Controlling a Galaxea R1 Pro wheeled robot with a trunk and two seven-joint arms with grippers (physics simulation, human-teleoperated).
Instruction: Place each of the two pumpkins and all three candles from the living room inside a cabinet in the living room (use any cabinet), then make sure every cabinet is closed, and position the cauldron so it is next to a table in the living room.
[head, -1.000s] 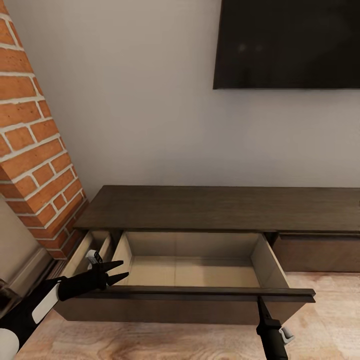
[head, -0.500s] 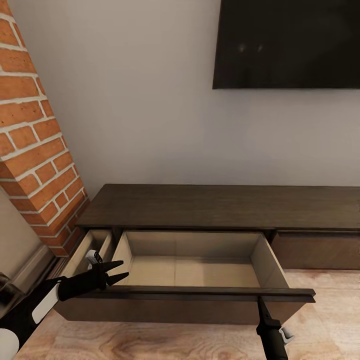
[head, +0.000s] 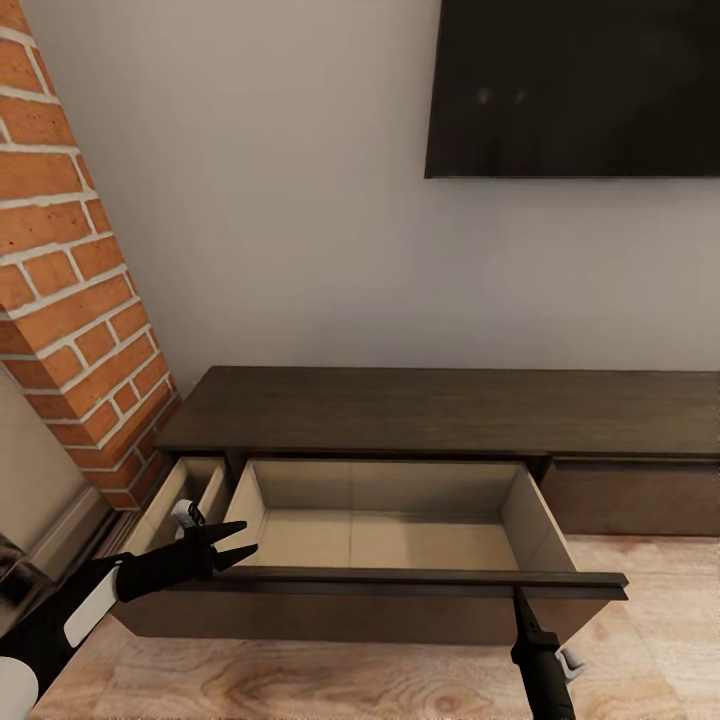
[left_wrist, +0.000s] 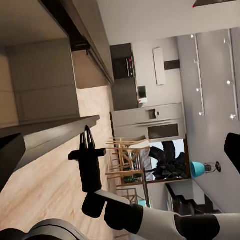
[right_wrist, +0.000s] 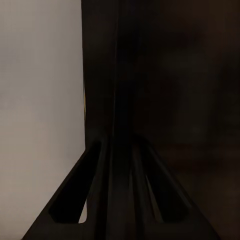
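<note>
While spread at its corner, left claw (head: 243, 538) — one cabinet (head: 440, 412), one drawer (head: 385, 540) out; right claw (head: 518, 600) pressed together.

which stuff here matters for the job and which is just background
Job: cabinet, its pulled-out drawer with nothing in it, left claw open beside it, right claw at the drawer front.
Background: TV, brick column, wood floor.
</note>
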